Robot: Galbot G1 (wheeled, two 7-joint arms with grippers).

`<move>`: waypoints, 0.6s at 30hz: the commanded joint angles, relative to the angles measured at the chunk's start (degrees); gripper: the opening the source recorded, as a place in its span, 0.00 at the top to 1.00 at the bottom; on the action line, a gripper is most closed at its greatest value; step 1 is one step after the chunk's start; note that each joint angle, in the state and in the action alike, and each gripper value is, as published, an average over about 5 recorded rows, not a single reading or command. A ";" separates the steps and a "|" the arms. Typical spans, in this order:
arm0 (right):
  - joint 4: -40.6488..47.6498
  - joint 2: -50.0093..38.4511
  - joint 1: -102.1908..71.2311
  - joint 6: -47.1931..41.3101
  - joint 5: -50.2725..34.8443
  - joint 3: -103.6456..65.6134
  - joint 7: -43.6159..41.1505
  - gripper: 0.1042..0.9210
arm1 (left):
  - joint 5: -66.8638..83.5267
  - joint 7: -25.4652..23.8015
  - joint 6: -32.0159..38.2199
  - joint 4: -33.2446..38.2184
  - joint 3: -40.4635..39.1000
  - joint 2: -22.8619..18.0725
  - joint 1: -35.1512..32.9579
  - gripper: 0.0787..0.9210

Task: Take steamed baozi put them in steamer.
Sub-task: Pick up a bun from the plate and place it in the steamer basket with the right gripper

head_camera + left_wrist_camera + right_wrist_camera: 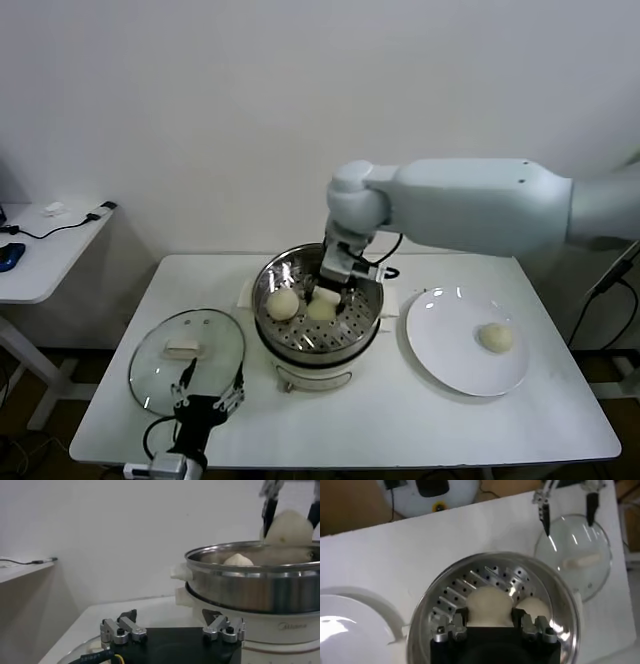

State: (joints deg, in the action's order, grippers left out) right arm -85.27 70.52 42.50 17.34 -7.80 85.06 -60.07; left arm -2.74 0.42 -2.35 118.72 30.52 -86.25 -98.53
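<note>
The right gripper point(333, 283) hangs inside the mouth of the steamer point(275, 338), its fingers clenched on a bun point(322, 306) that sits between them, low over the perforated tray point(470, 582); in the right wrist view the held bun point(490, 605) fills the gap between the two black fingers, and from the left wrist view the same bun point(291, 526) shows above the steel rim with a dark finger on either side; a second bun point(282, 303) rests on the tray just beside the gripper, toward the robot's left, close to the held one though I cannot tell whether they touch; a third bun point(495, 337) lies well apart from the gripper, on the white plate point(445, 360) to the robot's right of the steamer; the left gripper point(208, 391) waits at the near edge of the white table point(380, 425), fingers spread wide and holding nothing, its tips over the near rim of the glass lid point(215, 338), which lies flat on the table with its white handle point(184, 349) up, just beside the steamer on the robot's left.
</note>
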 commanded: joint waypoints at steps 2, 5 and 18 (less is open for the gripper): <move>2.17 5.34 -6.81 5.66 8.95 1.23 3.22 0.41 | -0.12 0.06 0.22 -0.30 0.08 -0.16 -0.07 0.12; 2.87 5.38 -7.85 5.81 10.04 1.24 3.09 0.41 | -0.17 0.11 0.31 -0.48 0.11 -0.21 -0.05 0.12; 5.13 5.18 -8.69 7.40 10.02 -0.22 3.48 0.24 | -0.31 0.13 0.43 -0.51 0.22 -0.35 -0.14 0.12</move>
State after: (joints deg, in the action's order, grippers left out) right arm -81.33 74.78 35.17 22.91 0.87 85.35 -56.96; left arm -2.93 0.54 -1.95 118.24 30.77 -86.50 -98.60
